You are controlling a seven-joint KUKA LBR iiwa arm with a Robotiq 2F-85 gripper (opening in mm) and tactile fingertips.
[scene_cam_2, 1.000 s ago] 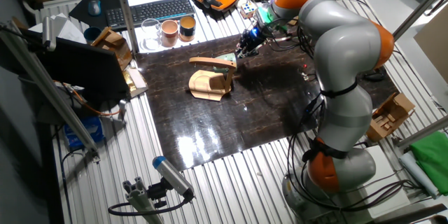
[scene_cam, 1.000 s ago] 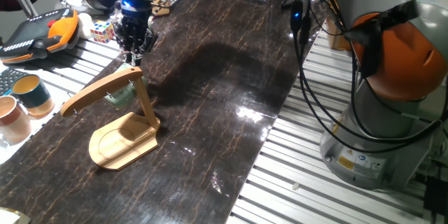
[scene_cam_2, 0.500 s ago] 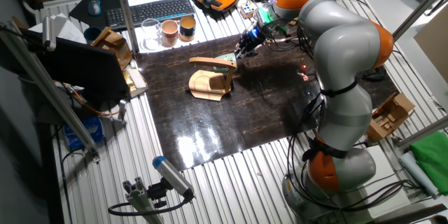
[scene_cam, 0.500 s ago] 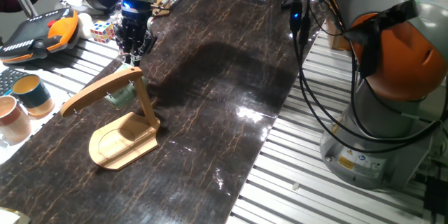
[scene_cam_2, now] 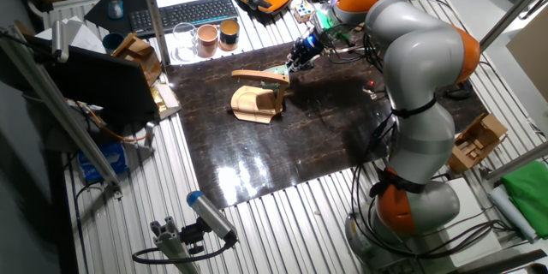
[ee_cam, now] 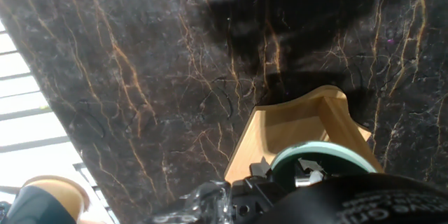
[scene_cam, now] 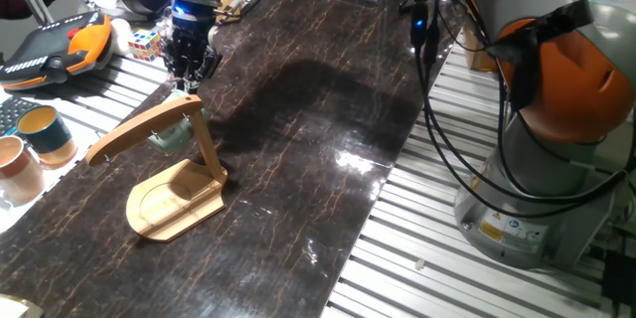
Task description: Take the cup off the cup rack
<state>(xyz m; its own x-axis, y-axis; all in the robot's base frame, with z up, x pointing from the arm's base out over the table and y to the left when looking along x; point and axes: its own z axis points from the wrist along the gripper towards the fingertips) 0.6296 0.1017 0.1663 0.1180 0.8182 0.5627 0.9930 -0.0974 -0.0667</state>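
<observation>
The light wooden cup rack (scene_cam: pixel 175 197) stands on the dark marble-patterned mat, its curved arm reaching left. The small grey-green cup (scene_cam: pixel 173 138) hangs under the arm beside the post. My gripper (scene_cam: pixel 185 80) hovers just above and behind the top of the post, pointing down, empty, with its jaws looking a little apart. In the other fixed view the gripper (scene_cam_2: pixel 295 62) is right of the rack (scene_cam_2: pixel 253 103). In the hand view the cup's rim (ee_cam: pixel 322 159) shows just below me, over the rack's dished base (ee_cam: pixel 294 129).
A teal cup with a yellow inside (scene_cam: pixel 45 134) and a pinkish-tan cup (scene_cam: pixel 15 169) stand left of the mat. An orange-and-black pendant (scene_cam: pixel 55 48) and a puzzle cube (scene_cam: pixel 144 46) lie behind. The robot's base (scene_cam: pixel 556 109) and its cables are at the right.
My gripper has shifted very slightly down and away above the rack's post. The cup and the rack have not moved.
</observation>
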